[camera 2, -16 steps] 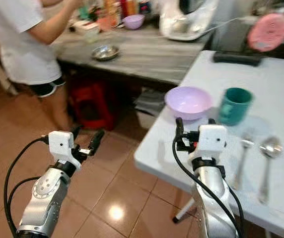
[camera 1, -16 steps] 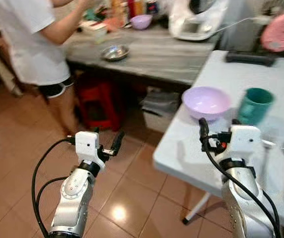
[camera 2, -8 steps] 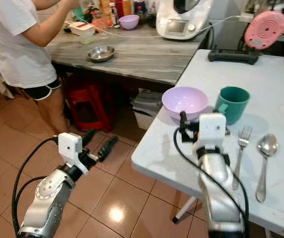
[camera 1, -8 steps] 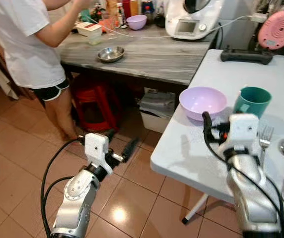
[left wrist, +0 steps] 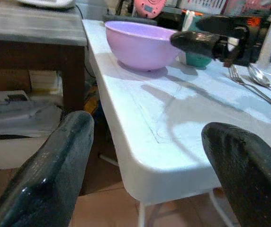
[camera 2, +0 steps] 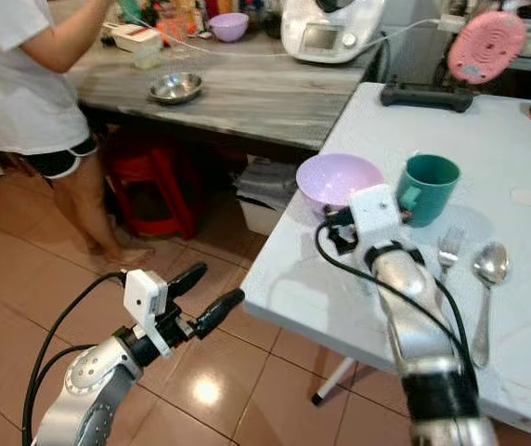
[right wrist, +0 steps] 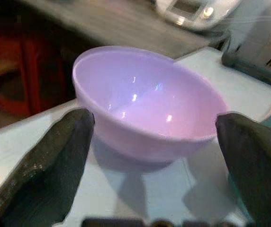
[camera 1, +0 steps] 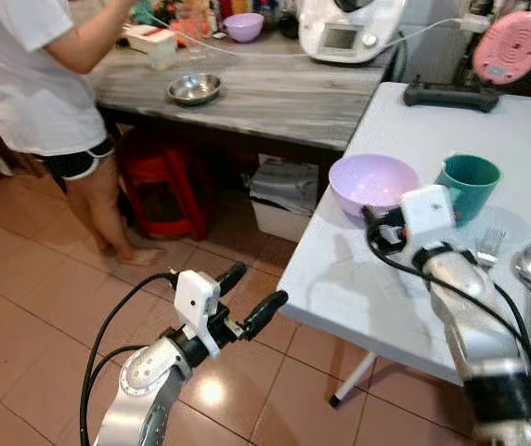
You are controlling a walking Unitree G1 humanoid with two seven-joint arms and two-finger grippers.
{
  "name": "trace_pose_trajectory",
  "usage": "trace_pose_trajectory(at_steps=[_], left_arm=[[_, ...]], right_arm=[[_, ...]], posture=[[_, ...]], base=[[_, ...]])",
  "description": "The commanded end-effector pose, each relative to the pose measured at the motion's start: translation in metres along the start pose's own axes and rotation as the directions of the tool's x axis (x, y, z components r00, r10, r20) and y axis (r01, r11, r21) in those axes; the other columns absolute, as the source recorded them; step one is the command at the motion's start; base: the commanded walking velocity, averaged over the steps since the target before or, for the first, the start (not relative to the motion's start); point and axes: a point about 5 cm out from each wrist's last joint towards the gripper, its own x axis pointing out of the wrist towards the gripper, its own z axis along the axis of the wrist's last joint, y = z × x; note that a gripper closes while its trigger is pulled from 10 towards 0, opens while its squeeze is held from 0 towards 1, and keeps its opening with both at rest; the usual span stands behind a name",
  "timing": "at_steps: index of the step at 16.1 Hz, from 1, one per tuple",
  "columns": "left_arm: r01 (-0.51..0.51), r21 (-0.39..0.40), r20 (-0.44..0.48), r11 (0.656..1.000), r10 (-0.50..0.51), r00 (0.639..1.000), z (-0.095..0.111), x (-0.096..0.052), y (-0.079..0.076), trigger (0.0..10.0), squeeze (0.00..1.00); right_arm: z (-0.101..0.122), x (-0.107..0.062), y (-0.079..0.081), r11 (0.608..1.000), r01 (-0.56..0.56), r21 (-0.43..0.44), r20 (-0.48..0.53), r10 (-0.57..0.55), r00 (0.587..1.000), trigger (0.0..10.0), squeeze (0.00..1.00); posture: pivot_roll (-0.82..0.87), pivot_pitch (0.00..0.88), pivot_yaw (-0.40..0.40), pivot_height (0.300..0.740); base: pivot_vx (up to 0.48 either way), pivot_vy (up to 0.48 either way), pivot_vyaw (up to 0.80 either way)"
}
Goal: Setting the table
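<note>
Since a second ago my right claw (right wrist: 149, 142) has reached forward over the white tabletop (camera 1: 358, 288) and now sits just short of the lilac bowl (camera 1: 372, 183), fingers (right wrist: 50, 161) spread wide to either side of it but not touching yet. My left claw (camera 1: 254, 295) has moved toward the table too, also spread, hanging over the floor beside the tabletop's near corner, holding nothing.

I judge this the approach to gripping the bowl. The bowl stands near the tabletop's edge, with the teal mug (camera 1: 470, 186) just beside it on the right. On the near side of the mug lie a fork (camera 1: 488, 246) and a spoon (camera 1: 530, 269), side by side.

What worries me: the bowl's wall is smooth and curved, so if I close on it off-centre it may squirt out or tip, and a push from the fingertips could slide it into the mug or toward the edge and onto the tiles.

Past the tabletop runs a grey wooden counter (camera 1: 275, 93) with a steel dish (camera 1: 195, 88) and a white appliance (camera 1: 344, 28). A person (camera 1: 43, 93) in a white shirt stands at it, well apart from my arms. Brown glossy tiles (camera 1: 43, 316) cover the floor
</note>
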Motion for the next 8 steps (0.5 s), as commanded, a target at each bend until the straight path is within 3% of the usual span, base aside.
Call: trace_pose_trajectory(at_steps=[1,4,8], left_arm=[[0.014,0.014,0.004,1.0,-0.014,1.0,0.004,-0.002,-0.002,10.0,0.0],[0.003,0.012,0.003,1.0,-0.003,1.0,0.003,-0.002,-0.003,10.0,0.0],[-0.006,0.014,0.002,1.0,0.006,1.0,0.004,-0.001,-0.003,10.0,0.0]], right_arm=[[0.004,0.005,0.002,0.999,-0.042,-0.022,0.003,0.043,0.999,10.0,0.0],[0.011,0.021,0.002,0.976,-0.175,-0.126,-0.012,0.175,0.984,10.0,0.0],[0.013,0.035,0.005,0.904,-0.303,-0.302,-0.06,0.299,0.952,10.0,0.0]], posture=[[-0.14,0.118,0.067,0.74],[-0.13,0.121,0.061,0.74],[-0.12,0.115,0.062,0.74]], base=[[0.0,0.0,0.0],[0.0,0.0,0.0],[0.0,0.0,0.0]])
